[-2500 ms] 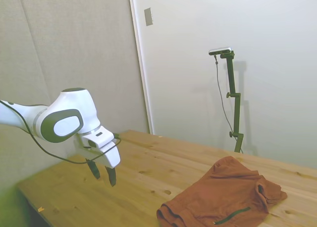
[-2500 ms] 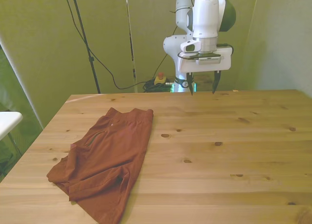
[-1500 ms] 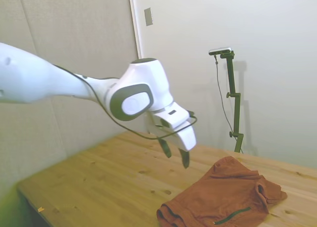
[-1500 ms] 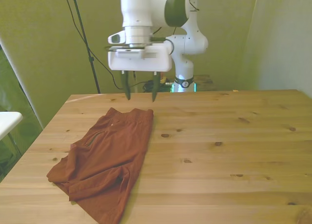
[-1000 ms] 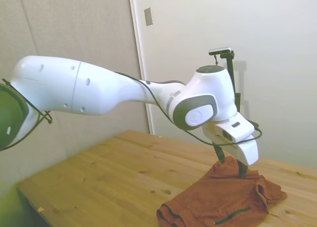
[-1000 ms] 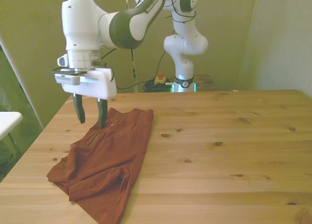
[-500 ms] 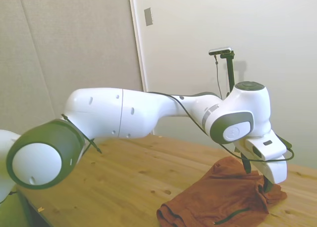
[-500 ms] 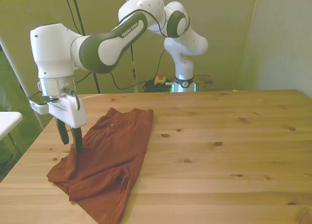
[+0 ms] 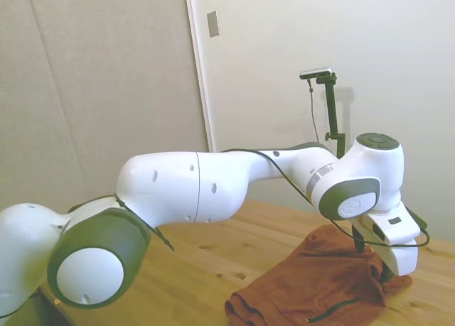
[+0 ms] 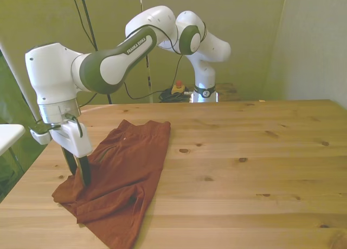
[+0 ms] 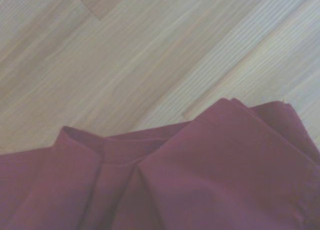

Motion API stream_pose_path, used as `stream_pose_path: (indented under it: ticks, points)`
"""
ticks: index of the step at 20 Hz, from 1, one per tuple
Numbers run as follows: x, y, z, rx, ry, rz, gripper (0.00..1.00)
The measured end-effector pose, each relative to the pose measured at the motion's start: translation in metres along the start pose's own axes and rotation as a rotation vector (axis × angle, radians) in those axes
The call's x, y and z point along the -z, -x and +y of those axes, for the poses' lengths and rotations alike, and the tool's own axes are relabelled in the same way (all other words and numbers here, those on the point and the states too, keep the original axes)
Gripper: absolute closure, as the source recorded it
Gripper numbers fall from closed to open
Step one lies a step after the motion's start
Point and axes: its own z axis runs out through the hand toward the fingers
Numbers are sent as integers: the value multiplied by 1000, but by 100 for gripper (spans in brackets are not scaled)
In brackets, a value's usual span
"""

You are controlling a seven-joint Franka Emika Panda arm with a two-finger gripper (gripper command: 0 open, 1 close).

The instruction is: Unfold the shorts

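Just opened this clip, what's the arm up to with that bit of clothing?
A white robot arm is reaching down to a pair of rust-brown shorts that lie folded and rumpled on the wooden table, toward the front view's left. Its pincer is open, fingers pointing down at the edge of the cloth nearest the table's side. Nothing is lifted yet; the shorts lie flat and are not yet unfolded.

Glossy white arm, grey joints, black cable
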Motion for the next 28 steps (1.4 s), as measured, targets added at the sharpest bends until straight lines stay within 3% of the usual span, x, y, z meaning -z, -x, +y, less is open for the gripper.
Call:
stream_pose_path:
  ticks: [14, 28]
  points:
    - [-15, -6, 6, -1, 22, -9, 100]
    - [-10, -8, 7, 87, 19, -8, 100]
